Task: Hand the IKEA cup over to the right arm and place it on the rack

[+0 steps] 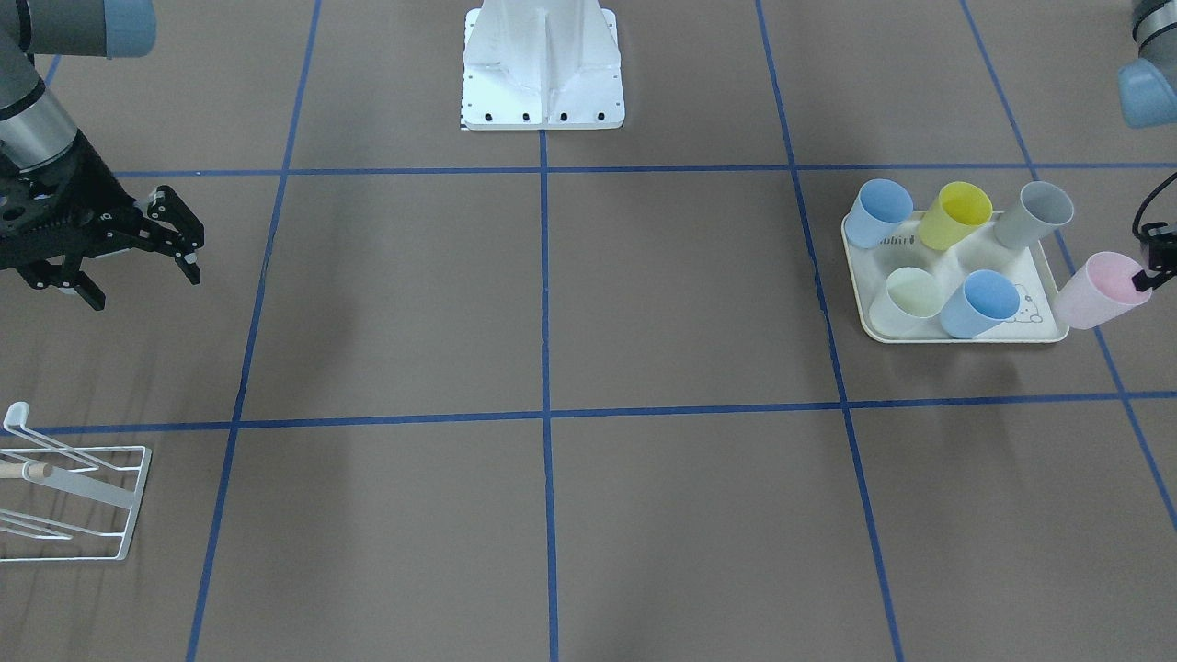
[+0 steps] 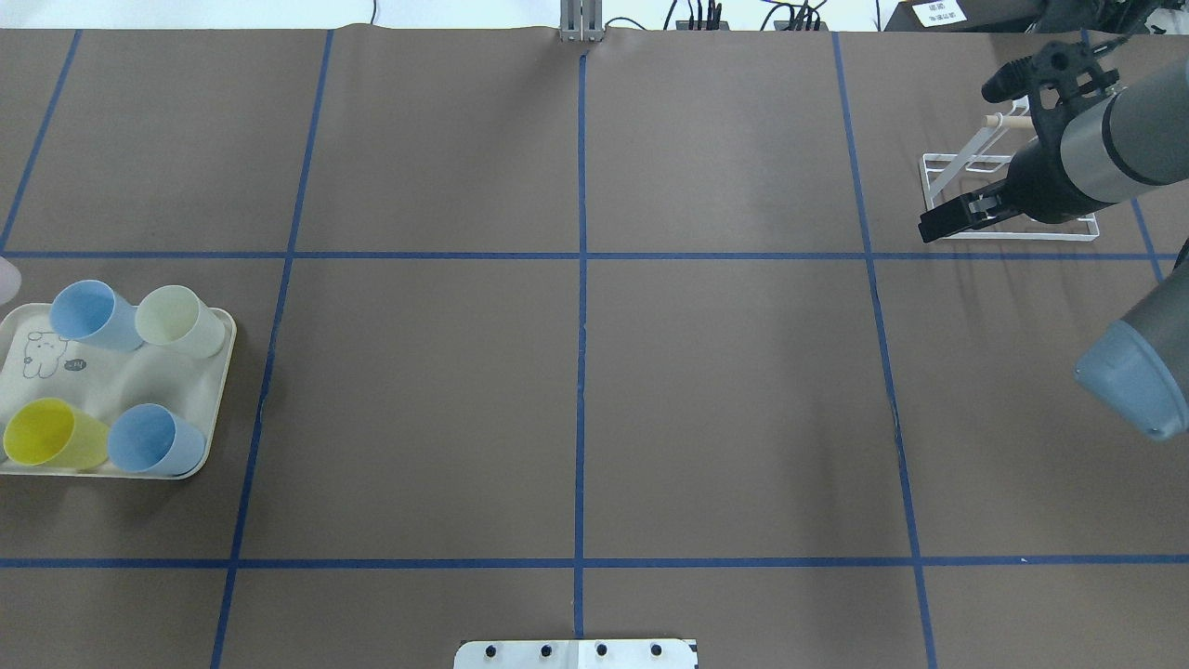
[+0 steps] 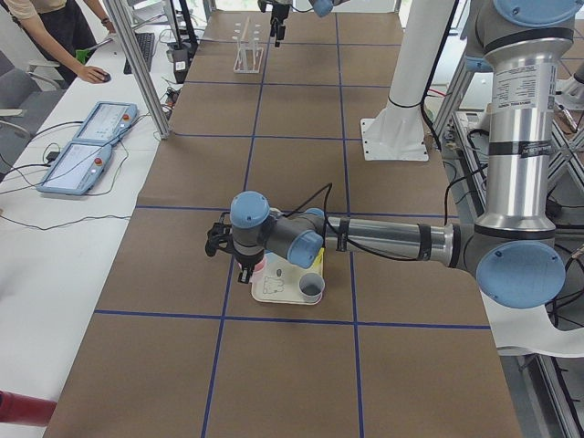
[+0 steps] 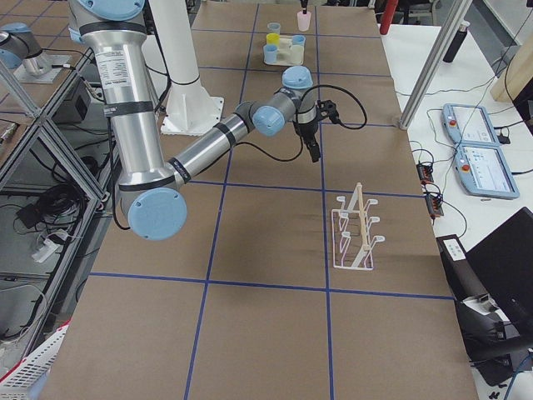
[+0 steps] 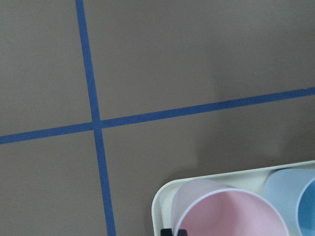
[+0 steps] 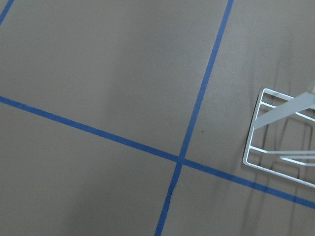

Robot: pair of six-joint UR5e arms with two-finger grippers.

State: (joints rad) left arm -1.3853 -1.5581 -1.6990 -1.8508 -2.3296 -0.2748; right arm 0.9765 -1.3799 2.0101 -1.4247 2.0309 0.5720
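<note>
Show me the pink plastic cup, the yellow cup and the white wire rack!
Pink plastic cup (image 1: 1083, 302), front-facing view, its outer side wall.
Yellow plastic cup (image 1: 961, 208), front-facing view, inside its mouth.
White wire rack (image 1: 92, 485), front-facing view, its slanted white bar.

Brown table (image 1: 414, 303), blue tape grid (image 1: 544, 276); holds cream tray (image 1: 965, 338), white rack (image 1: 64, 501), robot base (image 1: 542, 74).

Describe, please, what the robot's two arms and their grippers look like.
Both arms, the left arm and the right arm, are silver-grey tubes with pale-blue joint caps, dark bands and a black cable looping at the wrist. The left gripper and right gripper are black, two-fingered linkages.
</note>
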